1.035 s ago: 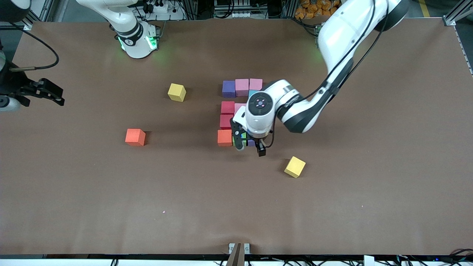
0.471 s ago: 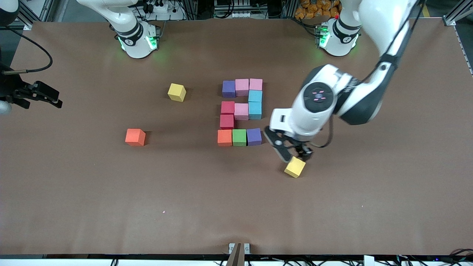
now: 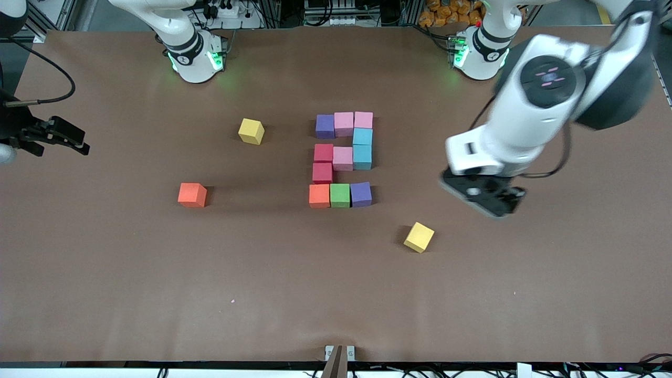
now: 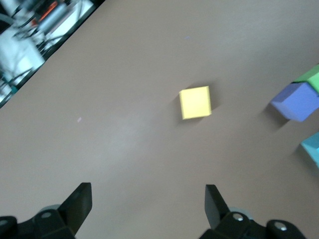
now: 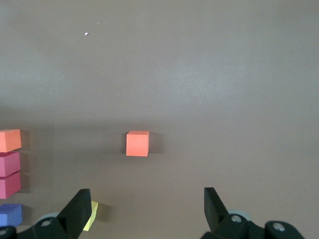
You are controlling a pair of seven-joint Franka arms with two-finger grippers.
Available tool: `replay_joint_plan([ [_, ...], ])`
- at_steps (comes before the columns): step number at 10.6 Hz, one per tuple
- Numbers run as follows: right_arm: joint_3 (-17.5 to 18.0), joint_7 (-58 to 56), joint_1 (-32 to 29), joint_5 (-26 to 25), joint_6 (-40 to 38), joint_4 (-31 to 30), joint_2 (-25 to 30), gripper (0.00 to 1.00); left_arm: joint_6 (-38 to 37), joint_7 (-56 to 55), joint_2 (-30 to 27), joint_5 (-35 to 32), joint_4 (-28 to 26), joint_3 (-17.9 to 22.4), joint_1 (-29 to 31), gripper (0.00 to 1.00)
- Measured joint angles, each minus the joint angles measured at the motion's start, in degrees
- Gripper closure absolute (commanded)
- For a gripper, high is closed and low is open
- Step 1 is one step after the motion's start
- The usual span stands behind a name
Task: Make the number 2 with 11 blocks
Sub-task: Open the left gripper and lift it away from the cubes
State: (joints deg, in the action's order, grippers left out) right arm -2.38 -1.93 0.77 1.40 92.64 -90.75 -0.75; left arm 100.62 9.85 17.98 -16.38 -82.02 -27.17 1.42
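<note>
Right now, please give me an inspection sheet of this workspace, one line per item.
Surface: brown table, a few pale specks.
Job's things: number 2 stands complete, eleven blocks, all touching.
Clutter: spare orange cube toward the right arm's end; one yellow cube beside the digit's top; another yellow cube nearer the camera than the digit.
Claws: left claw open, empty, above bare table; right claw open, empty, waits at the table edge.
Cables: black cable by the right arm.
Surroundings: metal frames, wiring along the bases' edge.
</note>
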Motion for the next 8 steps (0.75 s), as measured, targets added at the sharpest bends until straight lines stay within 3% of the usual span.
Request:
replay_joint_plan([
  [8,0.0,-0.1,0.0,-0.2,-0.3,0.0,0.0,0.00,-12.2,-24.7,-10.1,2.5,-0.2,0.2,5.4,0.00],
])
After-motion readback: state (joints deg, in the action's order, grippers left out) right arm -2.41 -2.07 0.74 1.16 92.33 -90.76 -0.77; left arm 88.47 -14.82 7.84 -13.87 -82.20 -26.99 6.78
